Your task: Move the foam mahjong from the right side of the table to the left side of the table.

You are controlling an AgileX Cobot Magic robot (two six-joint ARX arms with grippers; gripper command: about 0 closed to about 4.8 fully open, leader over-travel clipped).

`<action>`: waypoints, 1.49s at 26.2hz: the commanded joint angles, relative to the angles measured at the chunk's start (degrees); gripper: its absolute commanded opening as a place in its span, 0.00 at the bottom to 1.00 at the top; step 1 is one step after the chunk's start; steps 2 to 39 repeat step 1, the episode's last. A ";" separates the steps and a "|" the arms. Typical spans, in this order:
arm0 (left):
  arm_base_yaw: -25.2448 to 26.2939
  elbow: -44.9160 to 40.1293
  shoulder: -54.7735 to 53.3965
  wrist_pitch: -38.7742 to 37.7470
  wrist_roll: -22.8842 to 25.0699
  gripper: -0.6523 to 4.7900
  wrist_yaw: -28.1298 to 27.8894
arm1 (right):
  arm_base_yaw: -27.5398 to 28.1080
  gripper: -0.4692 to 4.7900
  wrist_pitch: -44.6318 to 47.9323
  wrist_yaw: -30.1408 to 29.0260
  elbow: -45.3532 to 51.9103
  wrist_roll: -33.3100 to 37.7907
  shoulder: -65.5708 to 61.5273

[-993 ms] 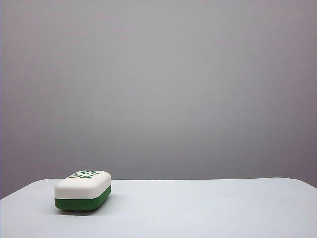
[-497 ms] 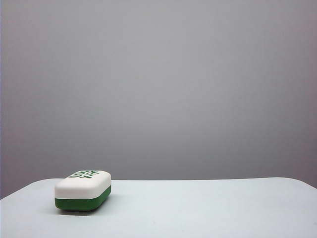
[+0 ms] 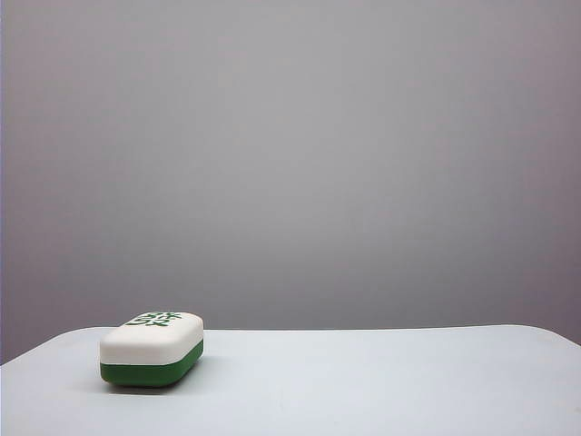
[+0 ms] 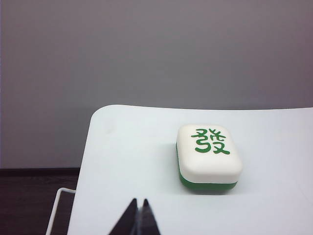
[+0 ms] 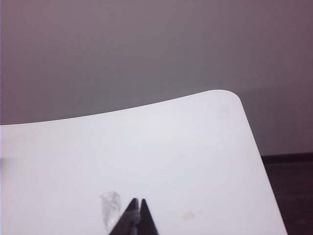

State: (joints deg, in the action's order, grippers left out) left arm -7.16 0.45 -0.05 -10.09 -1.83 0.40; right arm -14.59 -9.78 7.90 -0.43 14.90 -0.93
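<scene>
The foam mahjong (image 3: 152, 349) lies flat on the left part of the table (image 3: 363, 381) in the exterior view, white on top, dark green below, green marks on its top face. No arm shows in that view. In the left wrist view the foam mahjong (image 4: 208, 156) rests on the table (image 4: 127, 161) some way beyond my left gripper (image 4: 139, 201), whose fingers are shut with nothing between them. My right gripper (image 5: 137, 201) is shut and empty over bare table (image 5: 161, 147); the mahjong is out of that view.
The table's rounded corner (image 4: 100, 113) and edge drop to a dark floor beside the left gripper, where a thin white frame (image 4: 55, 205) shows. Another rounded corner (image 5: 230, 98) lies beyond the right gripper. A small pale smudge (image 5: 110, 205) marks the surface beside the right fingers.
</scene>
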 commanded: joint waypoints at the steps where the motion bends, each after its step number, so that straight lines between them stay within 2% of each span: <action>1: 0.04 -0.09 0.00 -0.52 -0.22 0.12 -0.22 | -0.02 0.08 0.17 -0.07 0.37 -0.09 0.04; 39: 0.04 -0.09 0.00 -0.52 -0.22 0.12 -0.22 | -0.02 0.08 0.17 -0.07 0.37 -0.09 0.04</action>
